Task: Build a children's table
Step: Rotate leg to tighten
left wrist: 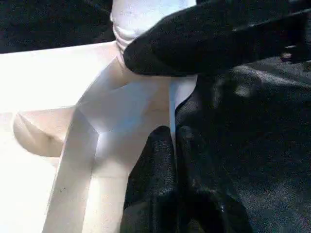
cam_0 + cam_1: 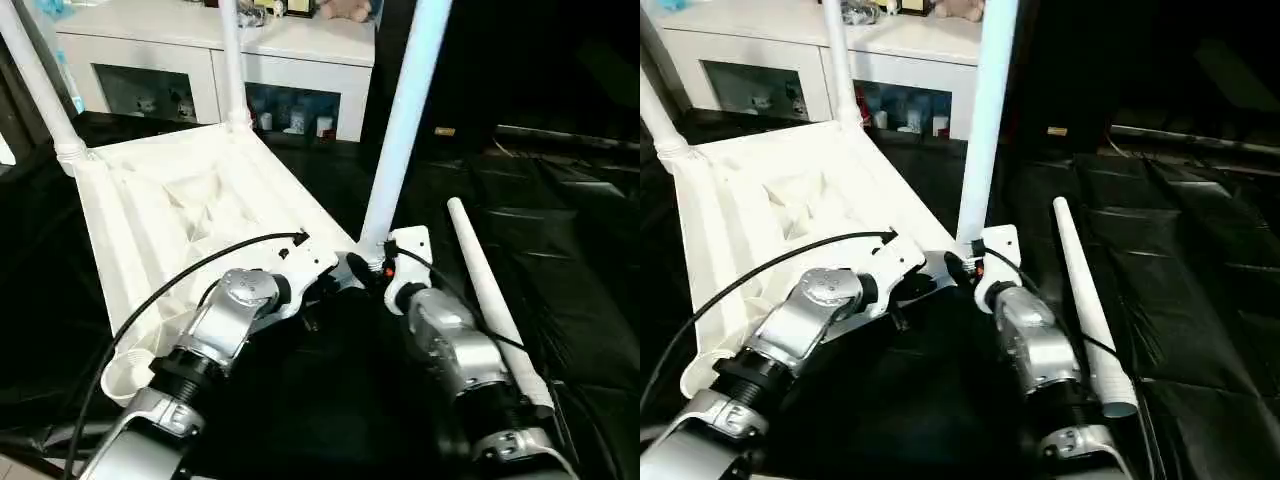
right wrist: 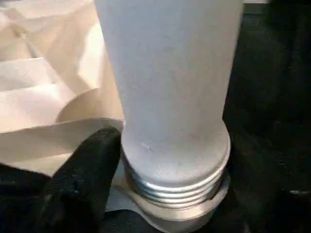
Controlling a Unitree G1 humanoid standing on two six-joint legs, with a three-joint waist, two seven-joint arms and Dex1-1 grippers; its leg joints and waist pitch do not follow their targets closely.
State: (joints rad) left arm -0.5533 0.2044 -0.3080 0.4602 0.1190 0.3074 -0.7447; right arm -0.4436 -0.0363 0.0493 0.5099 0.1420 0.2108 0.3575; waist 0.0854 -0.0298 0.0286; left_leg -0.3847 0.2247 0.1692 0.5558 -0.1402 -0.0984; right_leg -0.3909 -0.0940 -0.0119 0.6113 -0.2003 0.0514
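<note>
Lying upside down at centre-left, the white plastic tabletop (image 2: 180,220) shows a ribbed underside; three smooth cylindrical legs (image 2: 405,120) stand in its sockets, a fourth leg (image 2: 495,300) lies on black sheeting (image 2: 570,260). Left gripper (image 1: 175,160) pinched closed on the rim; right gripper (image 2: 375,268) spread around a threaded leg base.

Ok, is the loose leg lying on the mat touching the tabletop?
Apart. The right eye view shows a strip of black mat between the loose leg and the nearest corner of the tabletop.
</note>
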